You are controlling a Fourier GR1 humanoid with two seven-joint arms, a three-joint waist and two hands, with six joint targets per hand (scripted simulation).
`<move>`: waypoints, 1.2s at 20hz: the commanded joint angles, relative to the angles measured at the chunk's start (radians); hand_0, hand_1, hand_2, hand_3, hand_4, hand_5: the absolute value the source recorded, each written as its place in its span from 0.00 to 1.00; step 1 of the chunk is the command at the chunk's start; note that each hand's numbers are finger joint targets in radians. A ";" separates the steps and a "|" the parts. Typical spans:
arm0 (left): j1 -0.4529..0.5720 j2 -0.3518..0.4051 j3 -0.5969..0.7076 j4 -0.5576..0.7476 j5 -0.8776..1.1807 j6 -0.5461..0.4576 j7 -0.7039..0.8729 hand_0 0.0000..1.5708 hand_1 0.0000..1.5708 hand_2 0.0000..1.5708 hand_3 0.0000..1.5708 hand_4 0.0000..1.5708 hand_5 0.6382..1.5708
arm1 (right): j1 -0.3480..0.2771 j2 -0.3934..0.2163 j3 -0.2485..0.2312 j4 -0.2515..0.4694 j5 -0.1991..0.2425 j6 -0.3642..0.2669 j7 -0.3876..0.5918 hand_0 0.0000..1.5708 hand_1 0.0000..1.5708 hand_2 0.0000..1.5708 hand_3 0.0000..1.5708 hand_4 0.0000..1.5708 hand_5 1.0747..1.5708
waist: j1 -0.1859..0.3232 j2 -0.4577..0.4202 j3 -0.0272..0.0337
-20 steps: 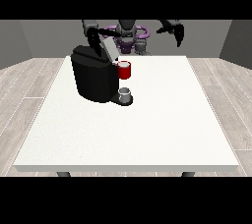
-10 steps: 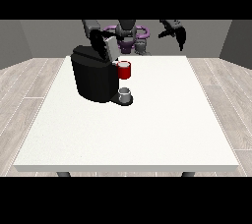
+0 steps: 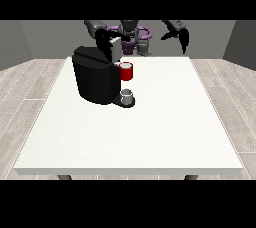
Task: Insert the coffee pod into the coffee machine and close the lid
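Black coffee machine (image 3: 96,79) stands on the white table (image 3: 150,132); hand at the view's left (image 3: 104,42) rests atop it, finger state unclear; hand at the view's right (image 3: 182,36) hangs relaxed.

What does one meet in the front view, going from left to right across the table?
Coffee machine → hand at the view's left, above the machine's top → red part at the machine's front → hand at the view's right, raised beyond the table's far edge.
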 commanded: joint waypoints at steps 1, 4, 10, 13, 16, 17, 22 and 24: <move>0.012 0.038 0.020 0.005 0.017 -0.032 -0.017 0.00 0.00 0.00 0.00 0.25 1.00 | -0.022 0.028 0.063 -0.038 0.017 0.061 -0.086 0.00 0.00 0.00 0.00 0.00 1.00 | 0.040 -0.002 -0.0118; -0.002 0.020 -0.009 0.017 -0.004 -0.026 -0.046 0.00 0.00 0.00 0.00 0.20 1.00 | -0.098 0.018 0.083 -0.052 0.069 0.007 -0.037 0.00 0.00 0.00 0.00 0.07 1.00 | 0.086 0.024 -0.0128; -0.066 -0.007 -0.042 0.007 -0.011 -0.021 -0.018 0.00 0.00 0.00 0.00 0.21 1.00 | -0.194 -0.026 0.067 -0.053 0.092 -0.004 0.016 0.00 0.00 0.00 0.00 0.17 1.00 | 0.154 0.062 -0.0124; -0.088 -0.023 -0.062 0.000 0.003 -0.043 0.011 0.00 0.00 0.00 0.00 0.25 1.00 | -0.193 -0.008 0.071 -0.078 0.105 -0.041 0.058 0.00 0.00 0.00 0.00 0.10 1.00 | 0.197 0.064 -0.0118; -0.100 -0.014 -0.063 0.010 -0.022 -0.025 -0.002 0.00 0.00 0.00 0.00 0.28 1.00 | -0.192 -0.018 0.078 -0.127 0.101 -0.015 0.113 0.00 0.00 0.00 0.00 0.06 1.00 | 0.208 0.064 -0.0117; -0.106 -0.030 -0.061 0.014 -0.011 -0.022 -0.017 0.00 0.00 0.00 0.00 0.28 1.00 | -0.190 -0.034 0.077 -0.142 0.118 -0.030 0.091 0.00 0.00 0.00 0.00 0.09 1.00 | 0.220 0.110 -0.0117; -0.168 -0.021 -0.079 0.012 -0.012 -0.047 -0.008 0.00 0.00 0.00 0.00 0.27 1.00 | -0.235 -0.091 0.065 -0.215 0.131 -0.023 0.214 0.00 0.00 0.00 0.00 0.00 1.00 | 0.286 0.128 -0.0119; -0.182 -0.035 -0.084 0.013 0.001 -0.055 -0.005 0.00 0.00 0.00 0.00 0.27 1.00 | -0.219 -0.099 0.064 -0.241 0.137 -0.024 0.228 0.00 0.00 0.00 0.00 0.00 1.00 | 0.307 0.154 -0.0110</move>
